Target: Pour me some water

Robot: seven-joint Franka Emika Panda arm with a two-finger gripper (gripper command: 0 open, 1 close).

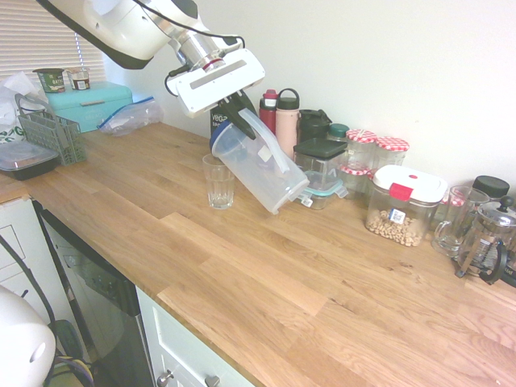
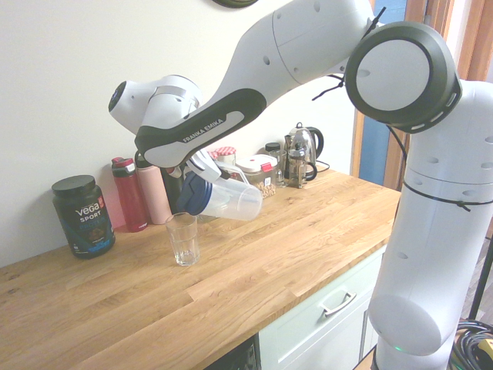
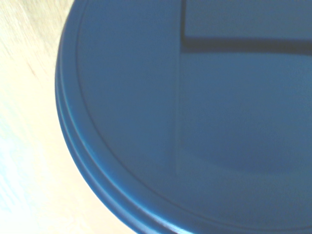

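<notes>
Second exterior view: end effector (image 2: 194, 176) angled downward, clamping tilted pitcher (image 2: 225, 199) above glass (image 2: 182, 238).

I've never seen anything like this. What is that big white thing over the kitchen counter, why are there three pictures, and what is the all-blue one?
The white thing is a robot arm, asked to pour water. Its gripper is shut on a clear pitcher with a blue lid, tipped steeply beside an upright drinking glass on the wooden counter.

Two pictures come from cameras on opposite sides of the arm. The third comes from a camera on the wrist, so close that the lid fills it.

Along the wall stand bottles, storage jars, a French press and a black Vega tub.
</notes>
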